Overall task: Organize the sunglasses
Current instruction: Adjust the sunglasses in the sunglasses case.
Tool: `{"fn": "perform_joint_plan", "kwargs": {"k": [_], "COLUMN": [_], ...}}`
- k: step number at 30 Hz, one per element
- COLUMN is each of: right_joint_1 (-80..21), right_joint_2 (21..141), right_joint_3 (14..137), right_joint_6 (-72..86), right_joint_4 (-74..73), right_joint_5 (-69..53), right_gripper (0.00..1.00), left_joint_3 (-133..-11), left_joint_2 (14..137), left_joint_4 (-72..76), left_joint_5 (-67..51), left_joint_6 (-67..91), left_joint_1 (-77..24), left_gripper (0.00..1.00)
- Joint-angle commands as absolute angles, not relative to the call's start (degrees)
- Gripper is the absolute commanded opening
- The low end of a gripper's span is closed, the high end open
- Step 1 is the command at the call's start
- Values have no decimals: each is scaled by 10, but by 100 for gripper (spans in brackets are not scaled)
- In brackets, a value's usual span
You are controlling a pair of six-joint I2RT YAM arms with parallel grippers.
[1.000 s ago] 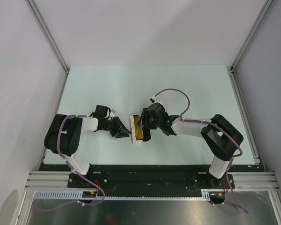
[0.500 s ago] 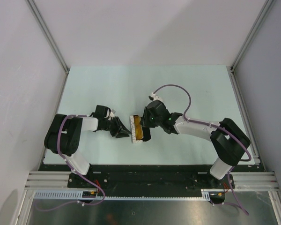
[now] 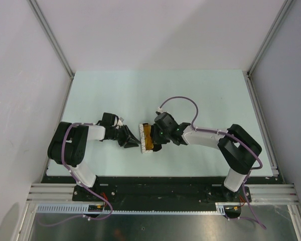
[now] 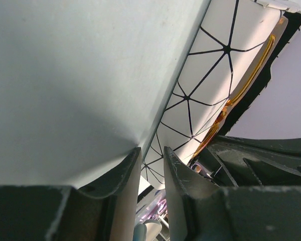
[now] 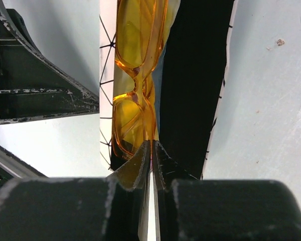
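The thin yellow-orange translucent sunglasses with amber lenses [image 5: 138, 75] sit folded in the open white rectangular case with black triangle lines [image 4: 210, 75], beside its black lining, at the near middle of the pale table [image 3: 200, 95]. The right gripper [image 5: 151, 150] is clenched on the end of the frame, its fingertips almost meeting. The left gripper [image 4: 151, 165] is closed to a narrow slit with its fingertips against the case's side, bracing the case from the left. Compared with half a second ago, the right wrist has dropped nearer the table and drawn in toward its base, with its elbow pulled back. The case, the glasses and the left arm have not moved.
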State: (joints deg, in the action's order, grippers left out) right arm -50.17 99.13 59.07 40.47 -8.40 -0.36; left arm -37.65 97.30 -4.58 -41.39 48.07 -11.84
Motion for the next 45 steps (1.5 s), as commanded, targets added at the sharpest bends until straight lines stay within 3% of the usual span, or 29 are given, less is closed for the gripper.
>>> {"fn": "perform_joint_plan", "kwargs": {"k": [1, 21, 34, 45], "right_joint_1": [-505, -501, -490, -445], "right_joint_2": [1002, 1030, 963, 892], "right_joint_3": [611, 618, 637, 638], "right_joint_6": [398, 407, 396, 416], "right_joint_4": [-92, -46, -93, -160], "right_joint_5": [-16, -53, 0, 94], "right_gripper": [6, 6, 40, 45], "left_joint_3": [-373, -372, -372, -374], "left_joint_2": [993, 993, 991, 991], "left_joint_4": [-69, -69, -70, -71], "left_joint_5": [-368, -368, -367, -364], "left_joint_6": [468, 467, 467, 469], "left_joint_1": [-124, -124, -123, -124], "left_gripper": [33, 33, 33, 33]}}
